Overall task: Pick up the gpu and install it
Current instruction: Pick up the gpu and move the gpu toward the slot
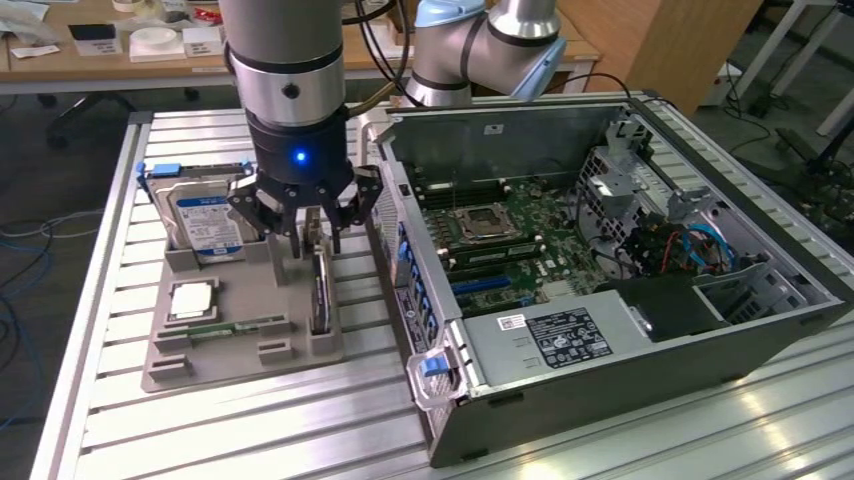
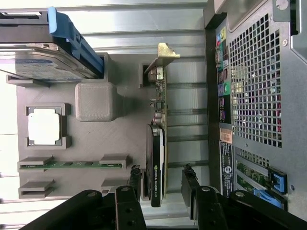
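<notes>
A grey moulded holder tray (image 1: 238, 345) sits on a slatted aluminium table (image 1: 267, 425), and in the exterior view it lies toward nine o'clock from an open computer case (image 1: 641, 330). The case lies on its side with its motherboard (image 1: 514, 225) facing up, probably so that parts can be lowered straight in from above. The tray keeps each part in its own slot. A hard drive (image 1: 200, 215) with a blue and white label stands on edge at the tray's eleven o'clock corner. A square processor chip (image 1: 194, 298) lies flat near the tray's nine o'clock edge. A narrow green memory stick (image 1: 240, 327) rests on edge in its clips toward six o'clock. The gpu (image 1: 320, 290) stands on its long edge in a slot along the tray's three o'clock side, the side closest to the case. This leaves both flat faces free for a grasp from above. The wrist view shows its black cooler block and, at the far end, its silver bracket (image 2: 165, 52). The arm hangs vertically over the tray with its wrist pointing straight down. The gripper (image 1: 311, 238) is directly above the card, spread wide, with one finger on each side of the cooler. Both fingertips (image 2: 135, 175) appear to be just clear of the card, so the gripper holds nothing and the gpu remains seated in its slot.
</notes>
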Robot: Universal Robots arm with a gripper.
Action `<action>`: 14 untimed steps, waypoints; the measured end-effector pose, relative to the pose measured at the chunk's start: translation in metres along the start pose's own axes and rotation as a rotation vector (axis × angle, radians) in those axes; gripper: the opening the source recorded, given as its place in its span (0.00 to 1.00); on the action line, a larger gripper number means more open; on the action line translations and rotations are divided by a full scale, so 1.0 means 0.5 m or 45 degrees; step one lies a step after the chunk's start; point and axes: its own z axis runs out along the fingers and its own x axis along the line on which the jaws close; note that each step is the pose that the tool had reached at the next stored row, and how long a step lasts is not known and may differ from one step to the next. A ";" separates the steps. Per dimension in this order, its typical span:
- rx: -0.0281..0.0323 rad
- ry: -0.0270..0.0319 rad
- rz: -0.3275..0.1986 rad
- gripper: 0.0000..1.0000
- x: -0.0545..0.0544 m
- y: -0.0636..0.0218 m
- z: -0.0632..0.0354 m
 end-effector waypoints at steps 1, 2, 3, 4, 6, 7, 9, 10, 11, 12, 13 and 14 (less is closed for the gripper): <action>0.0000 0.0000 0.000 0.47 0.000 0.000 0.002; -0.0001 0.0001 0.000 0.47 0.000 0.000 0.004; 0.0001 0.0000 0.000 0.47 0.000 0.000 0.005; 0.0002 0.0003 0.000 0.47 0.000 0.000 0.005; 0.0003 0.0003 0.000 0.47 0.000 0.000 0.005; 0.0002 0.0002 0.000 0.47 0.000 0.000 0.005; 0.0000 0.0000 0.000 0.47 0.000 0.000 0.005; -0.0003 -0.0003 0.000 0.47 0.000 0.000 0.006; -0.0004 -0.0003 0.000 0.47 0.000 0.000 0.008; -0.0001 -0.0001 0.000 0.47 0.000 0.000 0.011; 0.0000 0.0000 0.000 0.47 0.000 -0.001 0.015; -0.0002 -0.0002 0.000 0.47 0.000 -0.001 0.018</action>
